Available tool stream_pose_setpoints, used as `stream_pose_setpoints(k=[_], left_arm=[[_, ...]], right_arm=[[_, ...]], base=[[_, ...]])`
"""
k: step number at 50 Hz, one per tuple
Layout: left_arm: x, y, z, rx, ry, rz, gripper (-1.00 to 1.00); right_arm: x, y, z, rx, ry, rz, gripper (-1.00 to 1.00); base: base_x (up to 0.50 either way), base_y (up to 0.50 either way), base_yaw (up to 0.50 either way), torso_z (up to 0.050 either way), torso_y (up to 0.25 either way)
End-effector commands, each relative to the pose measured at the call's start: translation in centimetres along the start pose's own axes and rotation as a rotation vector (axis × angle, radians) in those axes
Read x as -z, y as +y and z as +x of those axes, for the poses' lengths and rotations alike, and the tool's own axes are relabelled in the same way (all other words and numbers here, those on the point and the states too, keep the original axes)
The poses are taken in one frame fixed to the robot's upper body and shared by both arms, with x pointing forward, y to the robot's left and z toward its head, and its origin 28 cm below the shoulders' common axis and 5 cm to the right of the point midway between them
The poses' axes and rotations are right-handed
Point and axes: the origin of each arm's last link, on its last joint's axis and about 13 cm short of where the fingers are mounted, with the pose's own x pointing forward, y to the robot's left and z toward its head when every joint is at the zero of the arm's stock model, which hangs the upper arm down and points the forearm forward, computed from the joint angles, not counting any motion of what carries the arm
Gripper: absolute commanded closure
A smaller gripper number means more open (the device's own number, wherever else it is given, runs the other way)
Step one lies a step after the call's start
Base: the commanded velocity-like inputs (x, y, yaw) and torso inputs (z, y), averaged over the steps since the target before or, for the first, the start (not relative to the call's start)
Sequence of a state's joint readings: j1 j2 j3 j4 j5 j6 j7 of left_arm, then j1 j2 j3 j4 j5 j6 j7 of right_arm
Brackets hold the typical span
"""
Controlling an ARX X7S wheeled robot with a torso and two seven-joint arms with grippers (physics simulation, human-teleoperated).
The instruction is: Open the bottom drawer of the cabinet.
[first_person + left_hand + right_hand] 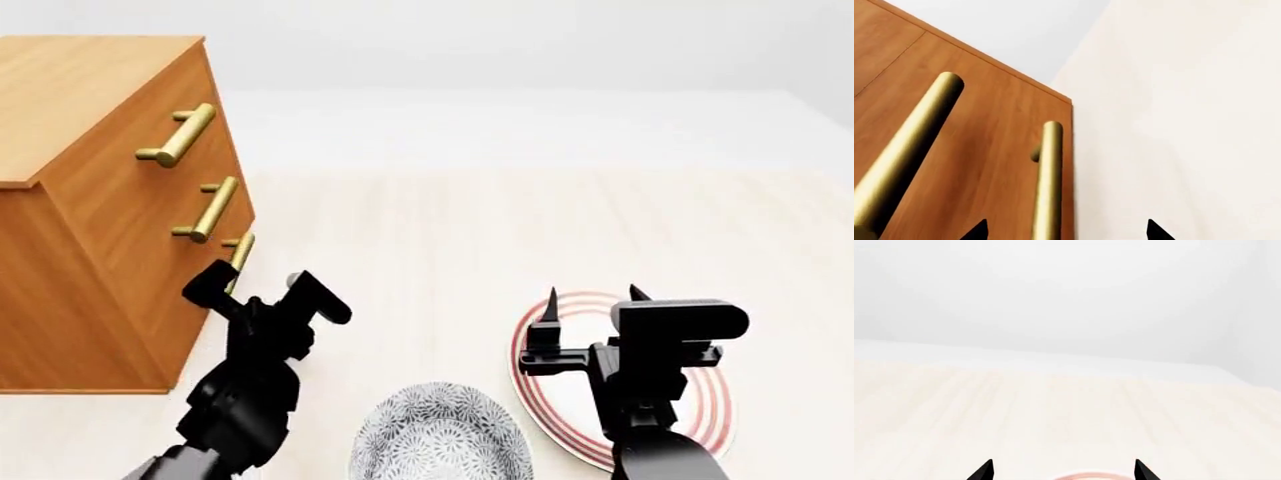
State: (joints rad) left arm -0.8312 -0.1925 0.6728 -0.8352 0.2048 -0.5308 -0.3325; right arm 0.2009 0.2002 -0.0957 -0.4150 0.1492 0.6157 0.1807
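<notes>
Nearest in the head view, a grey patterned bowl (441,435) sits on the pale counter (534,230) between the two arms. Just to its right lies a white plate (714,410) with red rings, partly hidden by the right arm.

The right gripper (591,297) hovers over the plate's far edge, its two dark fingertips spread apart with nothing between them. In the right wrist view the tips stand wide at the picture's lower edge, with only the plate's rim and bare counter ahead.

The left gripper (260,290) is low at the middle of the cabinet's (80,200) drawer front, open, its jaws spread and holding nothing. It sits just beside the lowest brass handle (239,252); whether a finger touches the handle cannot be told. In the left wrist view the handle (1047,185) runs up between the two dark fingertips (977,231), closer to one than the other.

The cabinet stands on the counter at the left, orange-brown wood with three drawers stacked. The bottom drawer (220,285) looks flush with the cabinet front, shut. Above it are the middle handle (204,210) and the top handle (178,135). Beyond, the counter ends at a plain white wall (534,40).
</notes>
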Motion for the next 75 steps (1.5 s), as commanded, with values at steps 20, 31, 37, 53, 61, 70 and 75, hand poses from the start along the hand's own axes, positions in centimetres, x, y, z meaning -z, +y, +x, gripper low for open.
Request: stream_pose_setpoints(k=[20,31,37,53,61,70,75], left_arm=[[0.9,0.8,1.9,-0.051,0.108,0.014,-1.0],[1.5,1.2,1.9,-0.064,0.149,0.037,-1.0],[1.6,1.3,1.9,-0.068,0.161,0.042,-1.0],[1.7,1.2,1.9,-0.083,0.144,0.053,1.0],[1.7,1.1,1.9,-0.084,0.141,0.056,1.0],[1.6,1.0,1.8,-0.083,0.135,0.067,1.0],[0.4,0.4,1.7,-0.063,0.077,0.072,1.0]], right_arm=[[0.1,0.1,0.0,-0.004,0.005,0.003,-1.0],[0.1,0.1,-0.1,-0.005,0.002,0.004,-1.0],[0.2,0.1,-0.1,-0.006,0.003,0.007,-1.0],[0.4,0.1,0.0,-0.008,0.005,0.01,-1.0],[0.4,0.1,0.0,-0.009,0.006,0.01,-1.0],[0.5,0.2,0.0,-0.01,0.007,0.01,-1.0],[0.4,0.2,0.1,-0.011,0.005,0.008,-1.0]], base=[[0.0,0.0,0.0,0.0,0.0],[0.0,0.0,0.0,0.0,0.0],[0.0,0.0,0.0,0.0,0.0],[0.0,0.0,0.0,0.0,0.0],[0.0,0.0,0.0,0.0,0.0],[0.0,0.0,0.0,0.0,0.0],[0.0,0.0,0.0,0.0,0.0]])
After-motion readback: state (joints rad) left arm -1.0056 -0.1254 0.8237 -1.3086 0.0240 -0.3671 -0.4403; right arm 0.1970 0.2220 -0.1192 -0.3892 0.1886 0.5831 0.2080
